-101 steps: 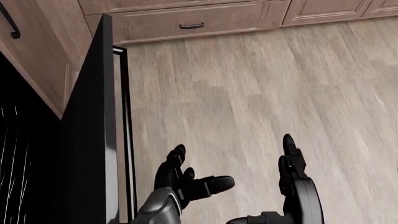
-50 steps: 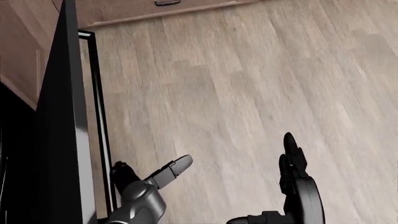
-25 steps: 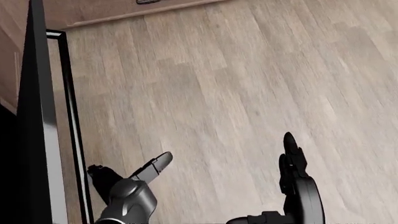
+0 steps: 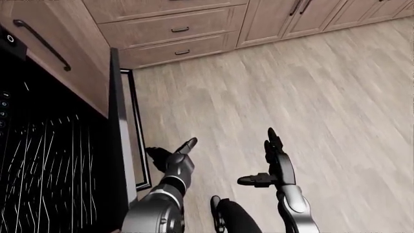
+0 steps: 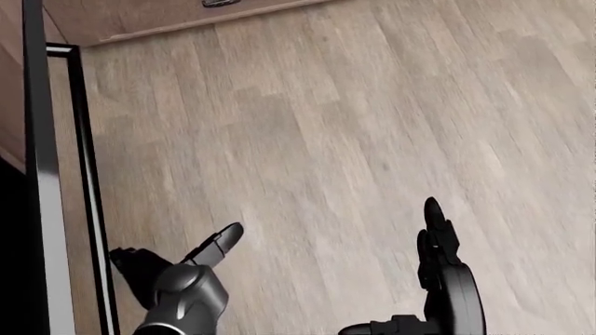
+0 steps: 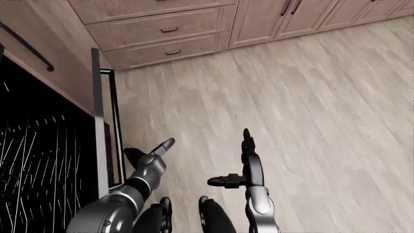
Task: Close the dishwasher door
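We see the dishwasher door (image 4: 120, 136) hanging open, edge-on, just left of our left hand (image 4: 173, 159), whose fingers (image 4: 188, 144) are spread and grip nothing; whether they touch the door we cannot tell. Our right hand (image 4: 272, 162) stands well to the right over the wooden floor (image 4: 310, 97), fingers straight and open, thumb out leftward.

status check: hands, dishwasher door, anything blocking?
Left hand open, fingers spread, beside the dishwasher door, contact unclear. Right hand open, idle over the wood floor. Door not shut, racks exposed. Nothing seen blocking it.
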{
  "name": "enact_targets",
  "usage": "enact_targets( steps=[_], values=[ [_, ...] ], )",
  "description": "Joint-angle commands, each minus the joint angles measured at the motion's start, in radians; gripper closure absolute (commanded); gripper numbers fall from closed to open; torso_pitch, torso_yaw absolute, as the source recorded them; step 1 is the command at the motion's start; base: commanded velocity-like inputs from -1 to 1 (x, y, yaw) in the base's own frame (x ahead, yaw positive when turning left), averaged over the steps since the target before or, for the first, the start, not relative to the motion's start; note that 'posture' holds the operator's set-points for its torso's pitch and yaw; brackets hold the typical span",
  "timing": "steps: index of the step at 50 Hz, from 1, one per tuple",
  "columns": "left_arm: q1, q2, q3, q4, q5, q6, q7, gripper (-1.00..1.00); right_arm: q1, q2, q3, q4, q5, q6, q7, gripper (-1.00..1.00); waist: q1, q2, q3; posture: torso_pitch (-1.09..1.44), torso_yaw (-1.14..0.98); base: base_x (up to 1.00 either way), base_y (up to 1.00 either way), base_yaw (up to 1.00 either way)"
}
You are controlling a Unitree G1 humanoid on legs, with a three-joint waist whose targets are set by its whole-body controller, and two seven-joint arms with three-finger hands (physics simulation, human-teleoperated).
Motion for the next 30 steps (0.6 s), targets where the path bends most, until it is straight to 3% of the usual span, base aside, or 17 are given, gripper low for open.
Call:
enact_targets(
  steps=[1,30],
  values=[
    [-0.013,0.049,0.011,-0.028,0.0,-0.041,0.05,-1.0,-0.006,-0.004,-0.005,-0.035,0.002,-0.028,-0.002,-1.0,0.013,0.007,-0.036,0.64,0.0,0.0,0.0,0.0],
    [-0.011,0.088,0.032,-0.026,-0.026,-0.038,0.074,-1.0,0.001,-0.004,-0.006,-0.053,0.003,-0.02,-0.001,-1.0,0.007,0.022,-0.041,0.64,0.0,0.0,0.0,0.0]
  ],
)
